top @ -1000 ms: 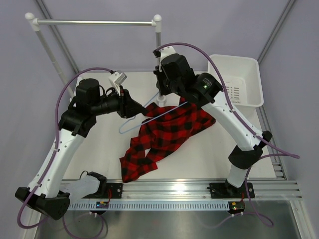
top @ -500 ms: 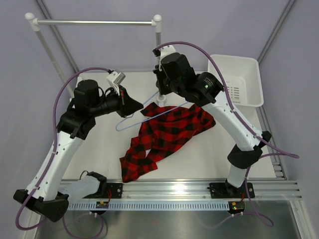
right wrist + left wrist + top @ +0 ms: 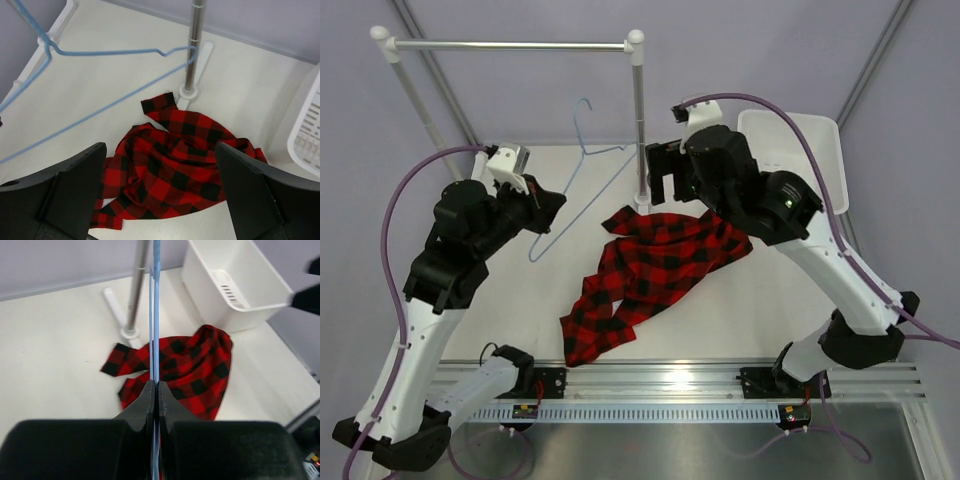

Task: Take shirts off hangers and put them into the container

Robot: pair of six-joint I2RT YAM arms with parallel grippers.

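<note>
I see the shirt (image 3: 655, 275) lying crumpled on the counter (image 3: 740, 310), just in front of the foot of the rack post (image 3: 639, 120). One end of the shirt is close to that foot, and the cloth runs from there toward the arm bases, to the left of the post. It is off the hanger (image 3: 575, 170) and outside the container (image 3: 835, 170). In the right wrist view the red-and-black cloth (image 3: 175, 170) lies bunched in folds directly below the camera, with the post (image 3: 194, 45) standing behind it.

The hanger is bare and is held up in the air to the left of the post, with its hook pointing up and away from the arms. It does not touch the shirt. The left gripper (image 3: 545, 205), further to the left of the post, has it: in the left wrist view the jaws are pressed together on the thin blue wire (image 3: 156, 315), which runs straight up from between them (image 3: 154, 387).

The right gripper (image 3: 660, 180) hangs just to the right of the post, above the end of the shirt nearest the post. Its jaws stand wide apart (image 3: 160, 185) and nothing is between them.

The container stands to the right of the post, beyond the right arm. I can see its slotted wall (image 3: 235, 290) in the left wrist view.
</note>
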